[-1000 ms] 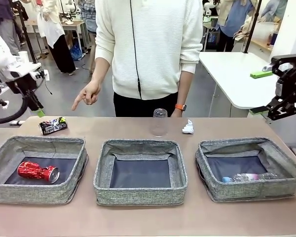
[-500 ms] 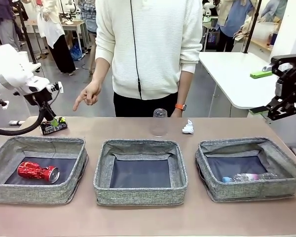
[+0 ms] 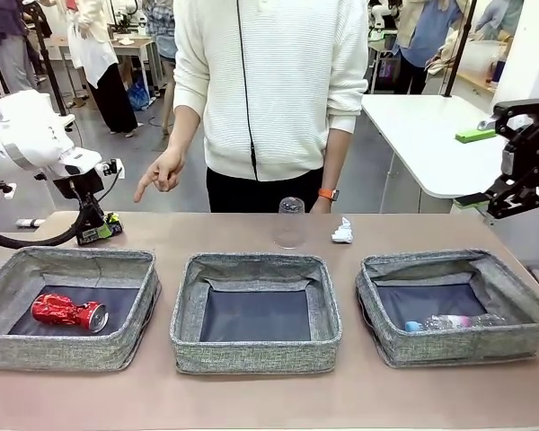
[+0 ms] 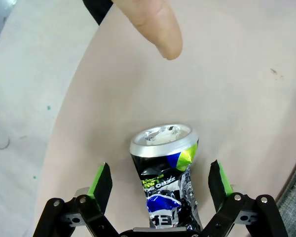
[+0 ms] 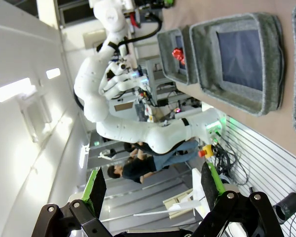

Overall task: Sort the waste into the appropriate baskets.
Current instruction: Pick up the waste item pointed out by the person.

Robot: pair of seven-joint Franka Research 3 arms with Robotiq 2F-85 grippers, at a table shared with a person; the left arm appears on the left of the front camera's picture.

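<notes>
A crushed dark printed can (image 3: 109, 230) lies on the table behind the left basket (image 3: 81, 260). My left gripper (image 3: 92, 226) hangs over it, open. In the left wrist view the can (image 4: 164, 168) lies between the two spread fingers (image 4: 101, 181) of the left gripper (image 4: 160, 170), not clamped. A crushed red can (image 3: 67, 312) lies in the left basket. The middle basket (image 3: 256, 262) holds nothing. A clear bottle (image 3: 454, 321) lies in the right basket (image 3: 431, 263). A clear cup (image 3: 290, 223) and a paper wad (image 3: 343, 232) stand behind the baskets. My right gripper (image 3: 512, 202) hangs open, high at the right; in its wrist view (image 5: 153, 187) nothing is between the fingers.
A person in a white sweater stands at the far side, one hand (image 3: 157, 175) pointing down toward the printed can; the fingertip (image 4: 155, 27) shows just beyond the can. A white side table (image 3: 422, 135) stands at the back right.
My left arm swung in from the left and came down over the printed can. The right arm and the person's pointing hand stayed put.
</notes>
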